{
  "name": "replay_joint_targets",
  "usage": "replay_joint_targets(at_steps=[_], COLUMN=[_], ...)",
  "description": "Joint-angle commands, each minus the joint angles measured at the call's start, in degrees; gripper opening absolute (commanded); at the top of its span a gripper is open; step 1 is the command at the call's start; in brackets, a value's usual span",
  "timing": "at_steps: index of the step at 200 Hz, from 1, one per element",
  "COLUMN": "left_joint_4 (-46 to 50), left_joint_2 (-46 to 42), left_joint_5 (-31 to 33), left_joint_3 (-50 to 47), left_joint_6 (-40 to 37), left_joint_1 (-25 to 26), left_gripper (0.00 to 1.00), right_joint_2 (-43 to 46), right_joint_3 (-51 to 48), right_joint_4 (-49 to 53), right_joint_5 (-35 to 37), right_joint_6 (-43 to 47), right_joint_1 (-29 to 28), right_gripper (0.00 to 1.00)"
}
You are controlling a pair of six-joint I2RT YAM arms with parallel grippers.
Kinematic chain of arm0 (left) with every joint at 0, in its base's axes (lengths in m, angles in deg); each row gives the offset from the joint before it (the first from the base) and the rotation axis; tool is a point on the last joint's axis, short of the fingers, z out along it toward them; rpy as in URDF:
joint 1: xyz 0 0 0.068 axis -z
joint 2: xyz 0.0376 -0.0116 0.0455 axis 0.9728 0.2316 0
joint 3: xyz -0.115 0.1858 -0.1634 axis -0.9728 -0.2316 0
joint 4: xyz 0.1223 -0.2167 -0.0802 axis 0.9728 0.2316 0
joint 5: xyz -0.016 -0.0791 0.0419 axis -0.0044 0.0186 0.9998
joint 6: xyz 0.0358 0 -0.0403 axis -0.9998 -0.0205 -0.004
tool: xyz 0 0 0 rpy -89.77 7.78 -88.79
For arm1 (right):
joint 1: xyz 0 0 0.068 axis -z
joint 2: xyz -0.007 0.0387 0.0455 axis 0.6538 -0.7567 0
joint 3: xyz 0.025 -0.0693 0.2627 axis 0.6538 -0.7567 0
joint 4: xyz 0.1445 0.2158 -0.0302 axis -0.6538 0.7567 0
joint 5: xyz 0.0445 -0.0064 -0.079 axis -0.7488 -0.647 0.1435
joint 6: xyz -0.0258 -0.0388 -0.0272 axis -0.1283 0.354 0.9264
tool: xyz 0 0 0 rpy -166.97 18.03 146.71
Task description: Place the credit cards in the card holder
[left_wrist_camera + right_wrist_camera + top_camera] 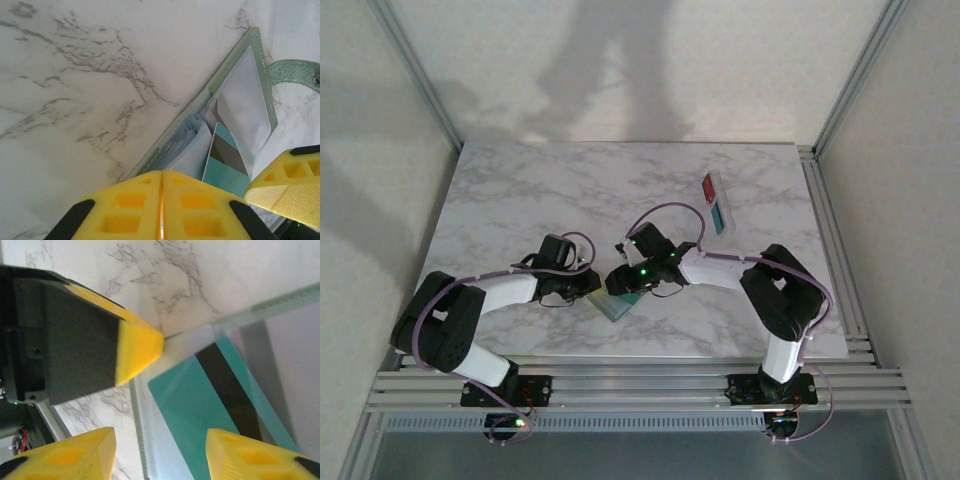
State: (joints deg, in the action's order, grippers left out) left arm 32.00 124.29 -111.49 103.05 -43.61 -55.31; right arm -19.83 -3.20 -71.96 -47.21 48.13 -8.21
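The sage-green card holder [616,306] lies open on the marble table between both arms, its clear sleeves [250,100] fanned out. A teal credit card [227,160] with a dark stripe sits partway inside one sleeve. My left gripper [161,172] is shut at the holder's left edge, where the sleeves run in between its yellow fingers. My right gripper [160,432] stands open over the teal card [200,405], its fingers apart and gripping nothing. A red card [710,186] and another teal card [720,212] lie at the back right.
The two far cards rest on a white strip [725,228] near the table's right edge. The holder's glittery green strap [295,72] with a snap sticks out to one side. One left finger [137,347] sits close to the right gripper's jaws.
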Motion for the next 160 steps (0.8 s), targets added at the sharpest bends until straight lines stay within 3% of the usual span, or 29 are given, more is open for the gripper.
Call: replay_joint_targets(at_steps=[1, 81, 160], left_joint_4=[2.9, 3.6, 3.7], left_joint_2=[1.7, 1.7, 1.4], left_joint_5=[1.0, 1.0, 1.1], left_joint_3=[-0.5, -0.5, -0.3], left_joint_6=[-1.0, -1.4, -1.4], left_joint_1=[0.3, 0.4, 0.3], left_gripper=[0.08, 0.08, 0.07], right_joint_2=[-2.4, -1.3, 4.0], right_joint_3=[0.9, -2.1, -1.1], right_joint_4=[-2.8, 2.3, 1.5], right_joint_5=[0.6, 13.7, 8.0], right_joint_6=[-2.0, -2.9, -1.1], right_joint_1=[-0.6, -0.6, -0.6], right_gripper=[0.51, 0.49, 0.54])
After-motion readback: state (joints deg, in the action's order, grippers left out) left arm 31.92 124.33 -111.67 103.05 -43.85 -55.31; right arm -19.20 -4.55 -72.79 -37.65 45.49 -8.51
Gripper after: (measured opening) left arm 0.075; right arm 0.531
